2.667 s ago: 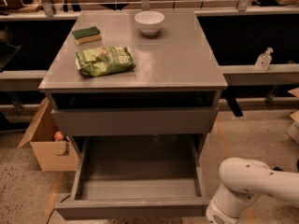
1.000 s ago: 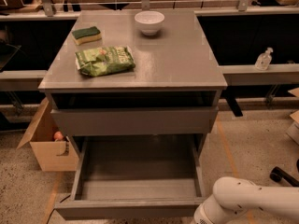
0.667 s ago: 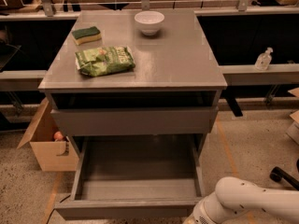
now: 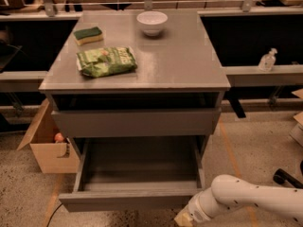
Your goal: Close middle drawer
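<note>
The middle drawer (image 4: 132,200) is pulled far out of the grey cabinet (image 4: 142,74). Its long shallow grey tray (image 4: 139,167) is empty, and its slim front panel faces me low in the view. My white arm (image 4: 246,200) comes in from the bottom right. My gripper (image 4: 183,218) is at the arm's end, at the bottom edge of the view, just below and in front of the right end of the drawer's front panel. Most of it is in view.
Above the open drawer is a taller grey drawer front (image 4: 137,122). On the cabinet top lie a green chip bag (image 4: 106,61), a sponge (image 4: 88,35) and a white bowl (image 4: 152,22). A cardboard box (image 4: 47,148) stands on the floor at left. A bottle (image 4: 267,60) is on the right ledge.
My arm has moved left and a little down, bringing the gripper from the right side up to the right end of the open drawer's front panel. The drawer has moved in a little.
</note>
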You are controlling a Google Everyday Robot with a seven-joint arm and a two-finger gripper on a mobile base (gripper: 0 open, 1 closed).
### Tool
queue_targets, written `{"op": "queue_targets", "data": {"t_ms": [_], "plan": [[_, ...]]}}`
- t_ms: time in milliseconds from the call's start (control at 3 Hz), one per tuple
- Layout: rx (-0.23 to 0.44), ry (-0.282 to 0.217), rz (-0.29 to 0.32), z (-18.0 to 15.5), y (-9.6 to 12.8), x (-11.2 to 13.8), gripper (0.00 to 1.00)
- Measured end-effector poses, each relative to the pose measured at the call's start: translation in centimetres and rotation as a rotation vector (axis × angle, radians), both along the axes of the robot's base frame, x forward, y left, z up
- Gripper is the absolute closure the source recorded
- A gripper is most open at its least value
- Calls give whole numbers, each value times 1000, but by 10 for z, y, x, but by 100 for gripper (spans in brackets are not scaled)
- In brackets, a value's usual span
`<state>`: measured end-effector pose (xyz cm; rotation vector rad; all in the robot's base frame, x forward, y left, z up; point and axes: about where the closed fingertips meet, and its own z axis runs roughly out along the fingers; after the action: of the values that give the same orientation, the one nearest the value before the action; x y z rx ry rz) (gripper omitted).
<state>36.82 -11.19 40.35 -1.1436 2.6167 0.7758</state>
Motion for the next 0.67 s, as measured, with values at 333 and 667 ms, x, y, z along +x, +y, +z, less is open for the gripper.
{"op": "queue_targets", "data": {"t_ms": [333,667], "plan": [[32,-37,17,-10,20,26,100],[90,-145,41,-7,54,76,100]]}}
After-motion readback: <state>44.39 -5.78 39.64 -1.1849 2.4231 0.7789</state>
